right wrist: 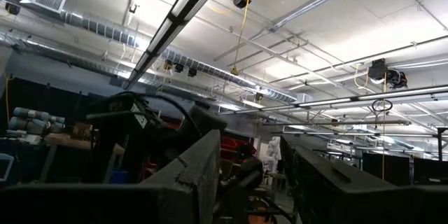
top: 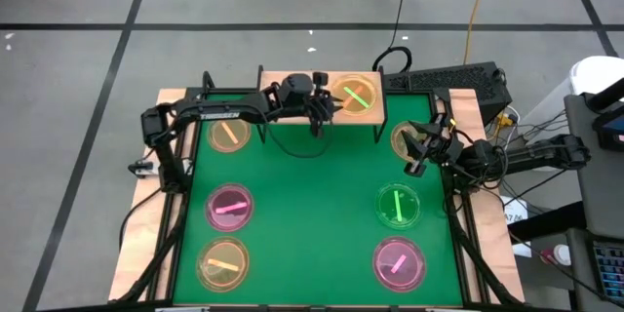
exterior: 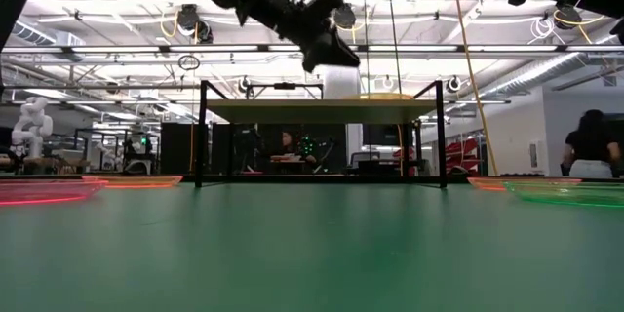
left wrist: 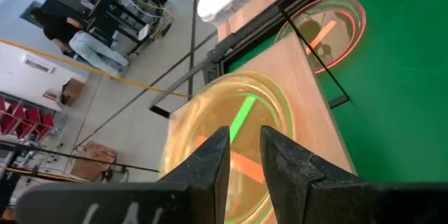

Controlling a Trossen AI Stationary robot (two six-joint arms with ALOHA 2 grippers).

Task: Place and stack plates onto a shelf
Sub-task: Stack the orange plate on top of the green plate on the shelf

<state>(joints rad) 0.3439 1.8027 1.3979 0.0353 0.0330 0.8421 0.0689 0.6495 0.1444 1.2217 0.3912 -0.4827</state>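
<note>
A yellowish plate [top: 354, 97] lies flat on the shelf [top: 283, 115], at its right end, apparently stacked on an orange one, its green stripe running diagonally. The left gripper [top: 320, 109] hangs just beside it over the shelf, fingers parted and empty, likely having let go. The right gripper [top: 421, 152], right of the shelf, waits open.

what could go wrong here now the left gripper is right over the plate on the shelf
1. The left gripper hangs open close by the plate on the shelf; pulling away carelessly could clip its rim and drag it off the shelf.
2. That plate sits near the shelf's right end, so a nudge could tip it over.
3. The right gripper waits high above a plate at the table's right edge; lowering it carelessly could knock it.
</note>
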